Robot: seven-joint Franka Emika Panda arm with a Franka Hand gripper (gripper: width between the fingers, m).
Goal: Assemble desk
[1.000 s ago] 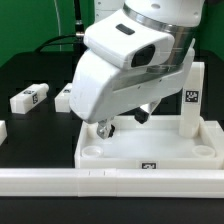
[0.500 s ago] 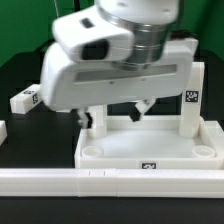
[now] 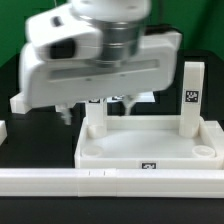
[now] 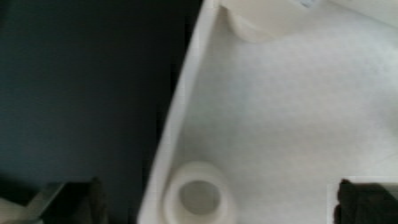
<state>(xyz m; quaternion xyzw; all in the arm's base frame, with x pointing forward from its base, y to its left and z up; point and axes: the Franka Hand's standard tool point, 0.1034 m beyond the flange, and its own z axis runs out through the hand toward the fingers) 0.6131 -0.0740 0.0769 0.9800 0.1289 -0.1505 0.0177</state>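
Exterior view: gripper [image 3: 98,110] hangs over near left corner of tabletop [image 3: 150,150], jaws wide apart, nothing held. Tabletop sits near front, just behind low rail [image 3: 110,180]. Left leg [image 3: 95,122] upright at far left corner, right leg [image 3: 190,92] upright at far right. Loose leg [image 3: 15,103] peeks out on left, mostly hidden.

Wrist view: blurry. Empty socket [image 4: 196,195] below, dark fingertips [image 4: 365,195] well apart, probably leg base at edge.

Judgement: rise clear of left leg before swinging left, then descend square over loose leg.
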